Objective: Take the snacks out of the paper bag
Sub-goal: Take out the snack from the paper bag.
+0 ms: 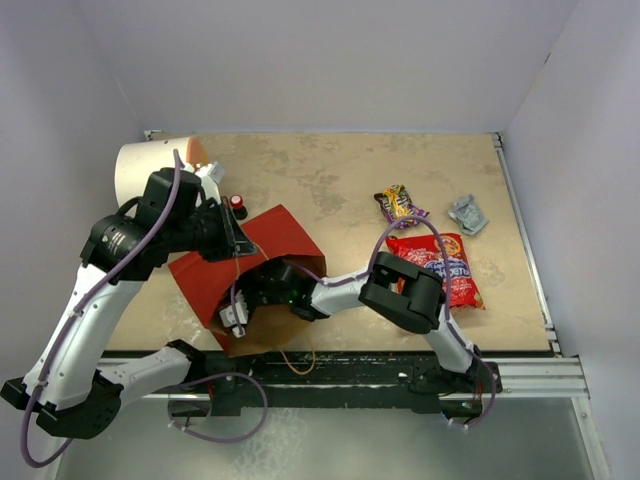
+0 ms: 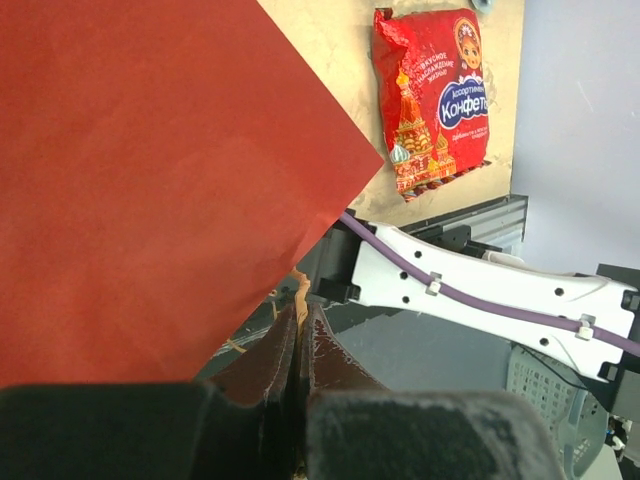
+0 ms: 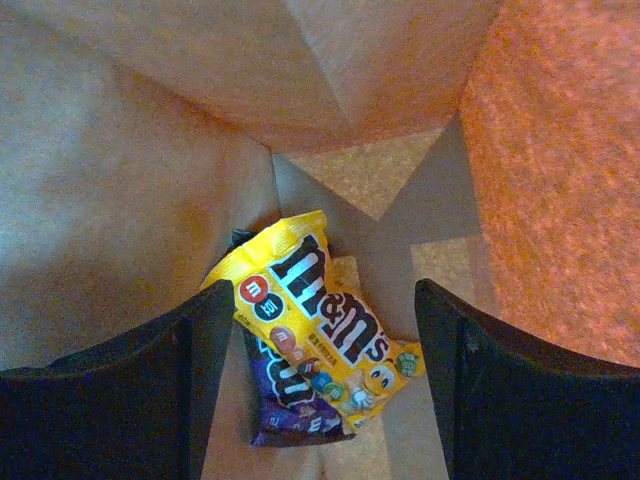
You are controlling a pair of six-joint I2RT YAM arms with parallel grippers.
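The paper bag [image 1: 290, 235] is smooth, matt red paper outside. Inside it is brown kraft paper, dull, fibrous and creased at the folds. The yellow candy packet [image 3: 320, 320] and the purple packet [image 3: 285, 410] under it are glossy printed film. The large red packet [image 2: 435, 95] is shiny, crinkled film. The silvery wrapper [image 1: 468, 213] looks like crumpled foil. The desk [image 1: 330, 170] is mottled tan and matt. The right fingers [image 3: 120, 400] are matt black, the left fingers [image 2: 345, 365] dark and glossy. The right arm's shell [image 2: 480, 295] is smooth white plastic.
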